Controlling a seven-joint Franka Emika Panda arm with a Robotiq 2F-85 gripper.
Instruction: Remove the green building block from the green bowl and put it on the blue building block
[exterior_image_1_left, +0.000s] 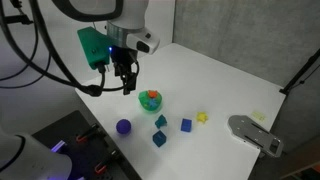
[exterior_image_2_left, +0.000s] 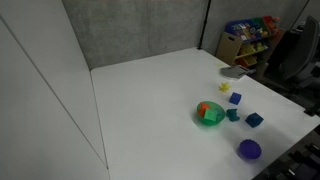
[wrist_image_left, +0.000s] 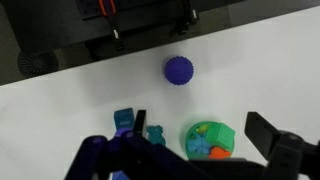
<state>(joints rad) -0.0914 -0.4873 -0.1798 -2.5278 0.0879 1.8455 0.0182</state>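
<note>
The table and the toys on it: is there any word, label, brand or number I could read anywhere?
None can be read. The green bowl, blue building block and purple ball bear no visible marks. The coloured packs on the shelf in an exterior view are too small and blurred to read.

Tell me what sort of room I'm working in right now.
Probably a lab or office workspace rather than a home: a plain white tabletop set against a grey wall, with a low wooden shelf of colourful toy bins behind.
</note>
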